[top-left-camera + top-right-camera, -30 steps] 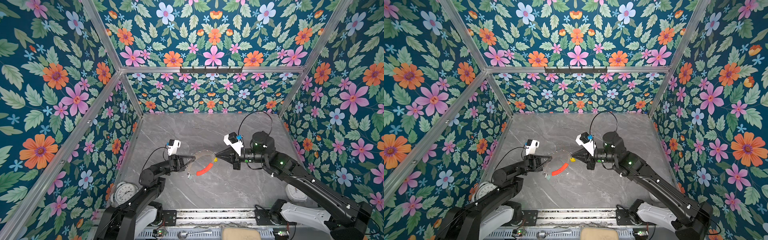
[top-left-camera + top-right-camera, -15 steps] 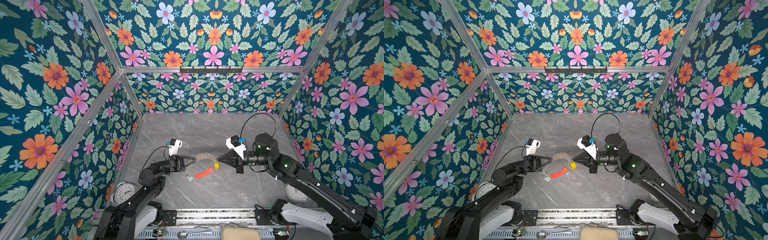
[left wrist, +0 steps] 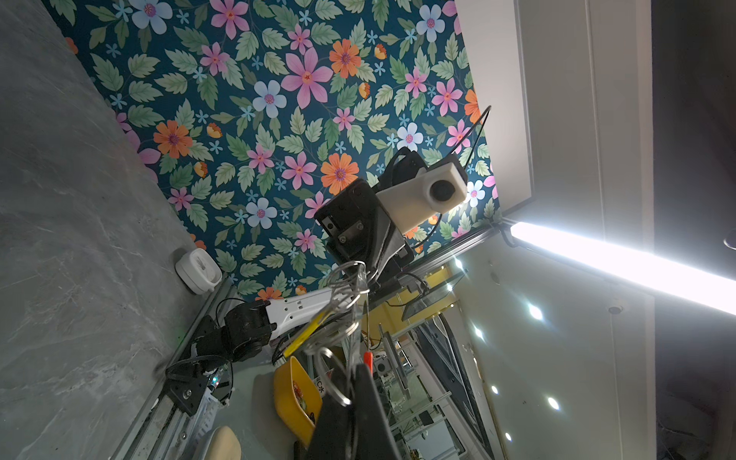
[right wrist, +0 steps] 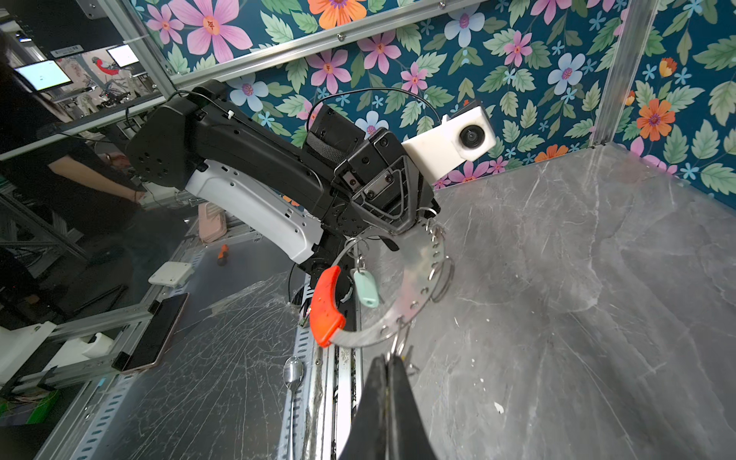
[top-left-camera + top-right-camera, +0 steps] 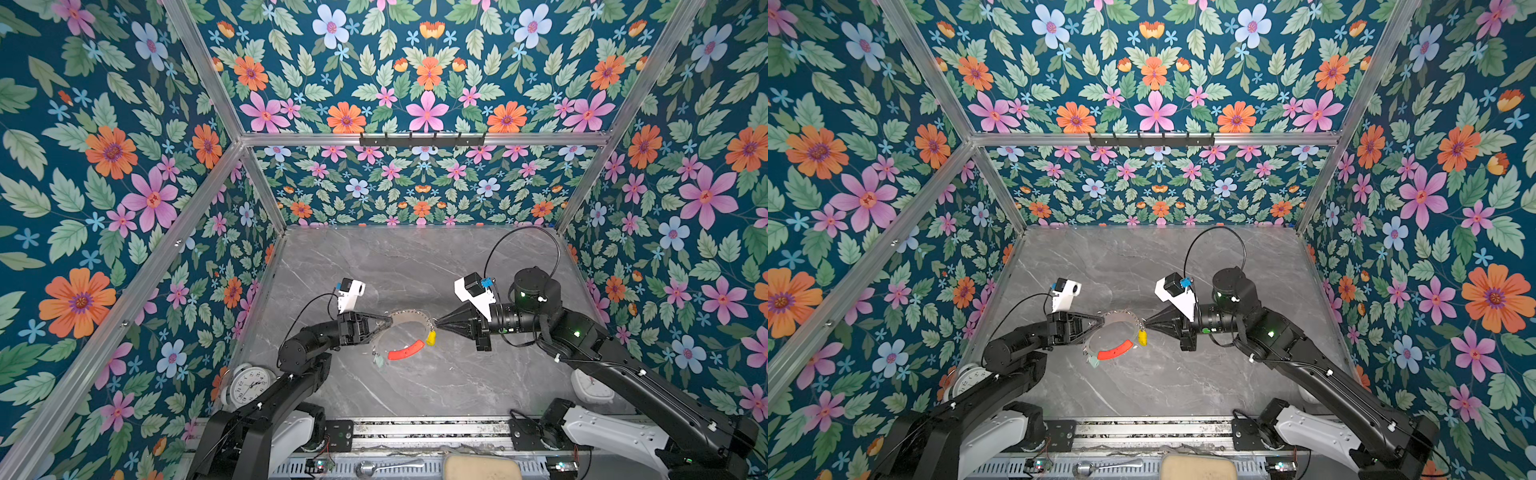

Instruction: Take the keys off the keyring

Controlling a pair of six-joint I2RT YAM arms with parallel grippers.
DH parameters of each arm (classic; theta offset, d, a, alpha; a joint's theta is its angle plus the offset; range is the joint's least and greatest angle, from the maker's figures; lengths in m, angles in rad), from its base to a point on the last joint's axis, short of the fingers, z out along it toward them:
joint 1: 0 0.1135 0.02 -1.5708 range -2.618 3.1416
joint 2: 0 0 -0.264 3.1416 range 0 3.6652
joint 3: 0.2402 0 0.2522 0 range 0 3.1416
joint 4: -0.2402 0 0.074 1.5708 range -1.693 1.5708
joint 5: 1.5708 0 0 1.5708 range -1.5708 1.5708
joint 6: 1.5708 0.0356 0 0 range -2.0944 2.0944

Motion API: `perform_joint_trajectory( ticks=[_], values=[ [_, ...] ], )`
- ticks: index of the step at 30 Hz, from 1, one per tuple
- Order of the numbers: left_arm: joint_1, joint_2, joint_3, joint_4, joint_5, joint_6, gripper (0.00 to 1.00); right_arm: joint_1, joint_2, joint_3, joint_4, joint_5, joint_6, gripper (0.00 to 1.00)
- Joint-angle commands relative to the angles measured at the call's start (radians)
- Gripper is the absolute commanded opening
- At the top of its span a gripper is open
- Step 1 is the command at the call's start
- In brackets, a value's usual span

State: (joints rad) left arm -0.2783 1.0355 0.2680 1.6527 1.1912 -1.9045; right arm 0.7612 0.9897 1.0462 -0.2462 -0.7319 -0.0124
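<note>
My right gripper (image 4: 388, 364) has its jaws pressed tight together on a small split ring (image 4: 398, 343) that hangs from the edge of the keyring (image 4: 422, 275). I see no gap between the fingers in the right wrist view. A sliver of the yellow-tagged key (image 5: 431, 337) shows just beside the tips there. In both top views its tag dangles right under the gripper's point, a little right of frame centre.

My left gripper (image 5: 388, 322) faces it from the left, with its jaws clamped on the opposite side of the keyring's flat, hole-punched metal band. The keyring is held between the two tips, off the grey marble tabletop (image 5: 415, 386), in the lower middle of both top views. Its red sleeve (image 5: 405, 350) curves along the lower arc.

The mint-tagged key (image 5: 379, 360) hangs just beside the left end of that sleeve, at the lower left of the hoop. Several empty split rings (image 4: 442, 275) hang along the band's outer edge.

Further out, a white alarm clock (image 5: 249, 384) sits at the lower left of the frame by the left arm's base. Its dial numerals are too small for me to read. I cannot read any writing on the tags or the sleeve either.
</note>
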Motion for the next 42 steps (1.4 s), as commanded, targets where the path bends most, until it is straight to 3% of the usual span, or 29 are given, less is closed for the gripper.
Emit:
perform_joint_trajectory(
  ticks=[1, 12, 19, 42],
  values=[
    [0.003, -0.003, 0.000, 0.016, -0.022, 0.004, 0.00, 0.004, -0.014, -0.011, 0.104, -0.015, 0.034, 0.00],
    [0.004, -0.022, 0.021, 0.016, -0.040, 0.001, 0.00, 0.010, 0.008, 0.009, -0.027, -0.017, -0.006, 0.00],
    [0.004, -0.025, 0.071, 0.016, -0.046, 0.004, 0.00, 0.061, 0.093, 0.069, -0.159, 0.107, -0.046, 0.00],
    [0.004, -0.019, 0.026, 0.016, -0.036, -0.014, 0.00, 0.060, 0.039, 0.069, -0.153, 0.082, -0.095, 0.00]
  ],
)
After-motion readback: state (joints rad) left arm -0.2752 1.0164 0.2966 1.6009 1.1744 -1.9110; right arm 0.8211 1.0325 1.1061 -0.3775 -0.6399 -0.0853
